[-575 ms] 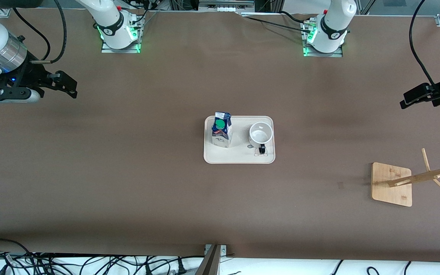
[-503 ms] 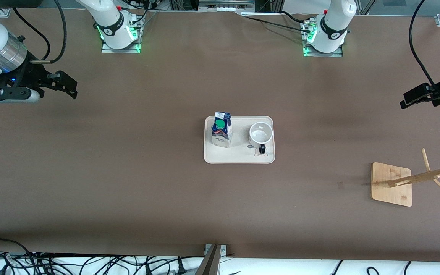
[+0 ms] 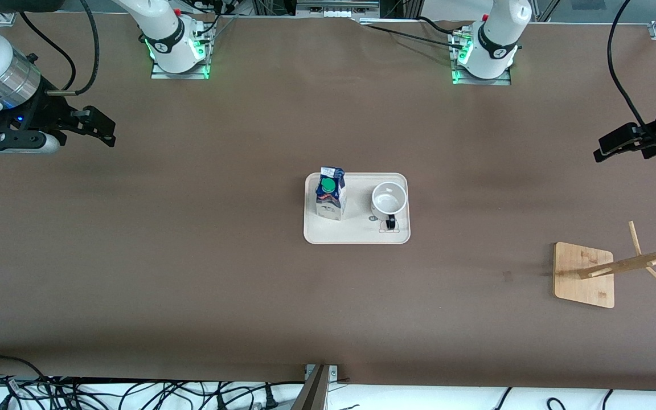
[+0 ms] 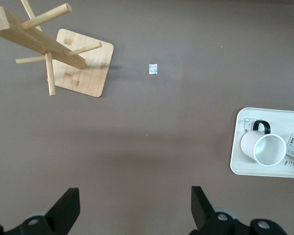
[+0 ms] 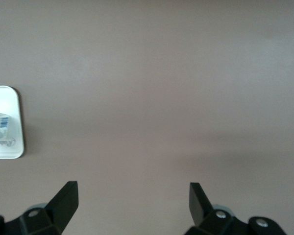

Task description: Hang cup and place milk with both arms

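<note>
cup (image 3: 389, 200), milk (image 3: 329, 193), both on tray (image 3: 356, 234)

Place: this is looking like a robotics lab, not a home.
Table (image 3: 191, 273): a brown sheet is covering one wide bench.
Arm bases (image 3: 179, 54): two are sitting bolted on metal plates and glowing green.
Cables (image 3: 77, 393): many black ones are lying tangled along the table edge nearest the front camera.
</note>
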Controlling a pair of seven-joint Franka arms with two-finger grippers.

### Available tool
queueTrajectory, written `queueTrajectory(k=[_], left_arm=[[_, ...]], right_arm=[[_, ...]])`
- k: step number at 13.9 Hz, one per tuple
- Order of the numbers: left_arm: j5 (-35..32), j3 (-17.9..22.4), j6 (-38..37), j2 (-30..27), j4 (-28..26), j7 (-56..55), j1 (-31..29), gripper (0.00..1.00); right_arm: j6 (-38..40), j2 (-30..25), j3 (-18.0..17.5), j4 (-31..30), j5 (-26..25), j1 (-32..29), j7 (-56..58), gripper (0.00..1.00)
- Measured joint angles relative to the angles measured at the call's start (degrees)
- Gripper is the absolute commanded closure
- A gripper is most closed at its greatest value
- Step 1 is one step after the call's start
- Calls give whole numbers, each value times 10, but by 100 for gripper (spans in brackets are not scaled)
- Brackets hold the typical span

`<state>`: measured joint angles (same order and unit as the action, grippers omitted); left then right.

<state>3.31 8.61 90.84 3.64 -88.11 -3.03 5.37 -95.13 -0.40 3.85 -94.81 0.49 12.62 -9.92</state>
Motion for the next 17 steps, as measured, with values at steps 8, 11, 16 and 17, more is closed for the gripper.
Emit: queueTrajectory(k=[8, 11, 16, 17], left_arm=[[0, -6, -3, 0, 0, 0, 0, 0], [0, -13, -3, 0, 0, 0, 1, 0], [0, -13, -3, 11, 0, 0, 0, 0], [0, -12, -3, 17, 0, 0, -4, 0]], right_arm=[[-47, 100, -32, 16, 61, 79, -42, 0], [-100, 160, -35, 53, 67, 149, -170, 0], [-149, 277, -36, 148, 67, 239, -352, 0], [-162, 297, -36, 161, 65, 251, -377, 0]])
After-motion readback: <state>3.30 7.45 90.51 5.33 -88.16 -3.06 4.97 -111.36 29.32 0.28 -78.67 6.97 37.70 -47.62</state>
